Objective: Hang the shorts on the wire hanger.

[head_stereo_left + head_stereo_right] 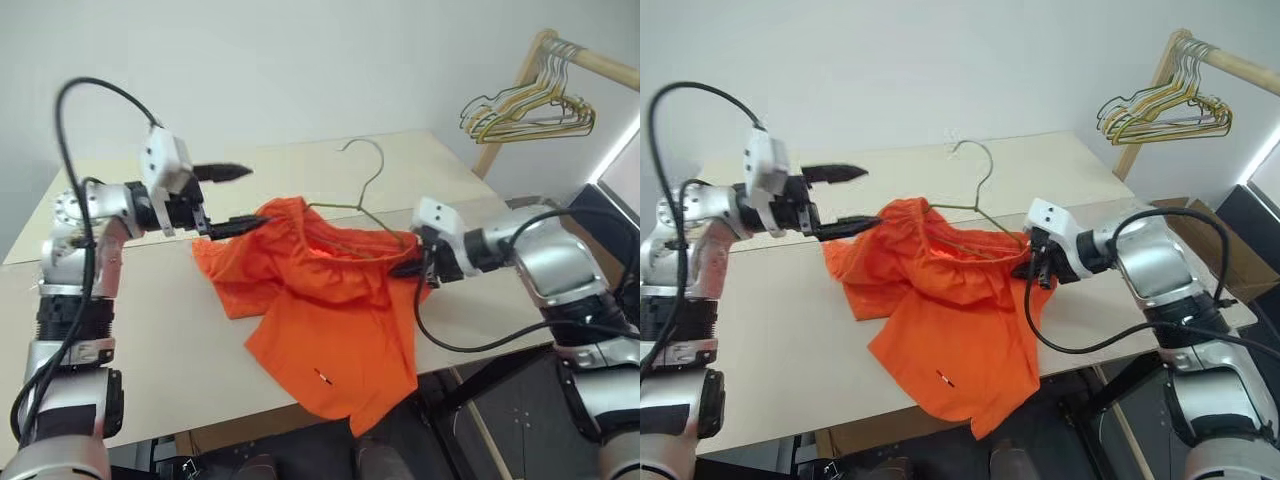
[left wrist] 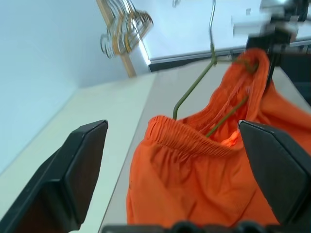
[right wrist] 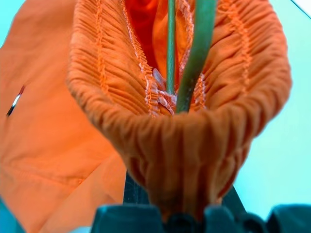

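Partly, the wire hanger [image 1: 362, 200] is hidden inside the gathered waistband of the bright orange shorts [image 1: 330, 320]; its hook and both shoulders are seen. The shorts are spread on the worktop [image 1: 150, 330], 1 leg draped over the front edge. The right hand [image 1: 412, 266] is clamped on waistband and wire; the left hand [image 1: 232, 200] is spread wide, empty.
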